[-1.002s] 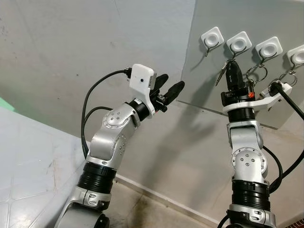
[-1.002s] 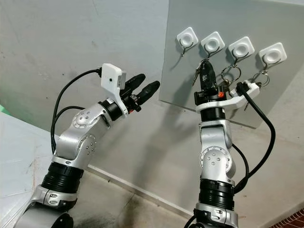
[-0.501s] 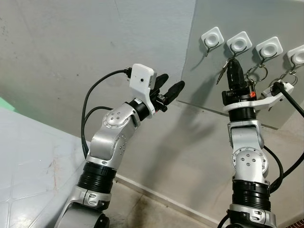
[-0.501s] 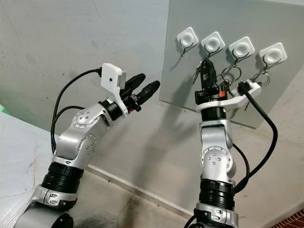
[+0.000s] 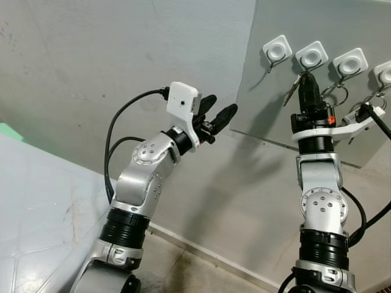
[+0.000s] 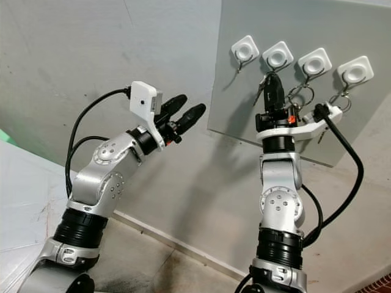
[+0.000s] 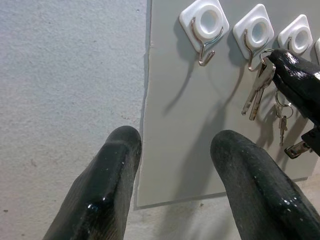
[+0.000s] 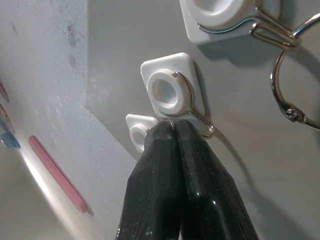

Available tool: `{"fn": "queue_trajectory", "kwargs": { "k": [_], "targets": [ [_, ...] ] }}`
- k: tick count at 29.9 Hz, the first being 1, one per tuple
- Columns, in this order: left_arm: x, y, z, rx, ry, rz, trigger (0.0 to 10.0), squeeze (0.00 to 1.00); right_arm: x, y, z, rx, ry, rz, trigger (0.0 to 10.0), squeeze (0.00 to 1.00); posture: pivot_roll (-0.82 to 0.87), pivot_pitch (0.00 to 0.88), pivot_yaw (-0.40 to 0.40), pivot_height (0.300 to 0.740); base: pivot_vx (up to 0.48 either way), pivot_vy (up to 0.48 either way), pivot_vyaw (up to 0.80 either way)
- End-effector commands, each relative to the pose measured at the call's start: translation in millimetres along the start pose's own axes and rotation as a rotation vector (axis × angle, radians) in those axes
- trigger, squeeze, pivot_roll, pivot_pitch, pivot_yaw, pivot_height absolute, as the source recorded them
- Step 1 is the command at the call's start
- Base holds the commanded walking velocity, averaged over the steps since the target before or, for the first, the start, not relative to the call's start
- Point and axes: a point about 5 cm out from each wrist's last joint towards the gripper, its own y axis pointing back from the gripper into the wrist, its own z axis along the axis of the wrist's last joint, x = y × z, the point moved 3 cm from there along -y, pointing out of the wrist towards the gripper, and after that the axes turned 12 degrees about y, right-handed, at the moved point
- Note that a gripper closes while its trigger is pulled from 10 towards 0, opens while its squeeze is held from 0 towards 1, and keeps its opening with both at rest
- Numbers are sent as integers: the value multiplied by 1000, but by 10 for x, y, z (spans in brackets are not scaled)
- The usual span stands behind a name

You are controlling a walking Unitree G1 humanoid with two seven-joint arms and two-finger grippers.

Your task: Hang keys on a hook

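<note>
Grey board just ahead of our right gripper, which has risen since a second ago, clenched on the keys and bringing their ring to the second hook. Left gripper idles, fingers spread. Fingers hide whether the ring has caught.

The right gripper pinches the keys just below the second hook; the left gripper gapes at nine o'clock.

- Your right gripper sits at the second hook, keys dangling below.
- Your left gripper hangs left of the board.
</note>
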Motion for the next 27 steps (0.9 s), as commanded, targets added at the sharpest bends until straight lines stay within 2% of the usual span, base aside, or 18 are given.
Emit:
{"fn": "queue_trajectory", "kwargs": {
  "k": [1,20,27],
  "targets": [
    [-38,-27,102,-19,-19,-12,10000,0,-68,-11,12,-6,-31,-49,10000,0,12,0,4,740,0,0,0],
    [-30,-19,114,-24,-24,-6,10000,0,-168,69,-71,-1,-154,-106,10000,0,17,0,1,740,0,0,0],
    [-32,-19,114,-25,-24,-6,10000,0,-196,93,-85,3,-163,-121,10000,0,15,0,2,740,0,0,0]
  ]
}}
